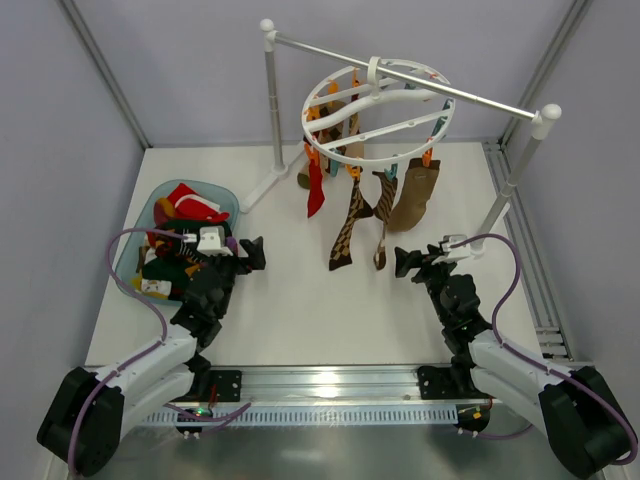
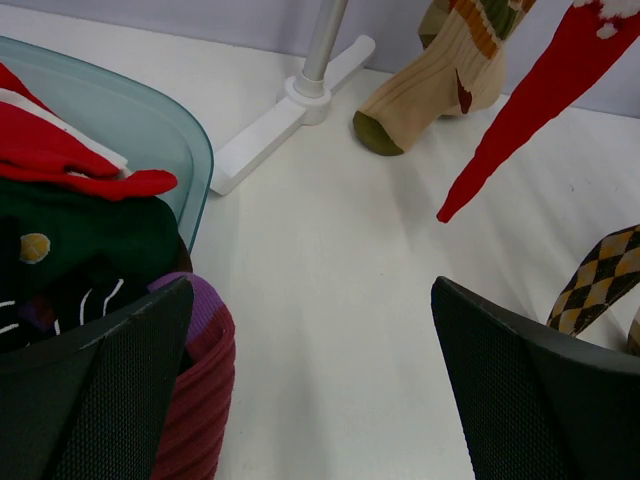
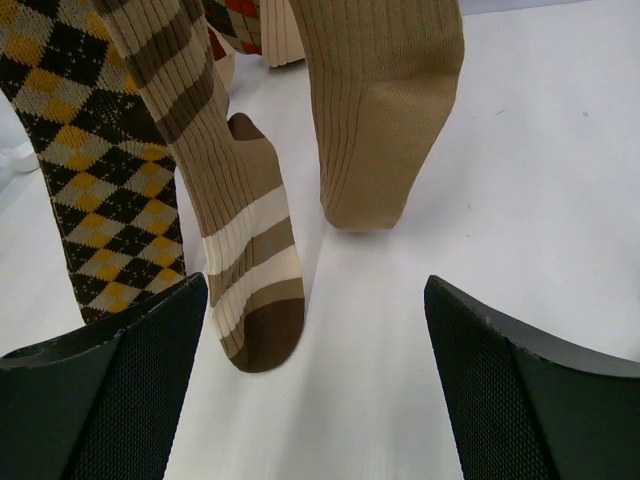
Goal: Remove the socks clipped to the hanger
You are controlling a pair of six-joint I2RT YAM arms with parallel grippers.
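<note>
The round white hanger [image 1: 335, 93] hangs by its hook from a rail, with orange and teal clips round its rim. Several socks hang from it: a red sock [image 1: 316, 190], an argyle sock [image 1: 348, 228], a brown-and-tan striped sock [image 1: 383, 228] and a plain tan sock [image 1: 412, 195]. My left gripper [image 1: 255, 252] is open and empty, low over the table left of the socks; its view shows the red sock [image 2: 530, 110] and a tan green-toed sock [image 2: 430, 90]. My right gripper [image 1: 403, 262] is open and empty, just in front of the striped sock [image 3: 245, 250] and the plain tan sock [image 3: 385, 120].
A teal bin [image 1: 228, 198] holding several socks sits at the left, its rim [image 2: 190, 150] near my left finger, with a maroon-and-purple sock [image 2: 200, 380] hanging over the rim. The white rail stand [image 1: 480, 97] has posts at the back left and right; its foot [image 2: 285, 115] lies ahead.
</note>
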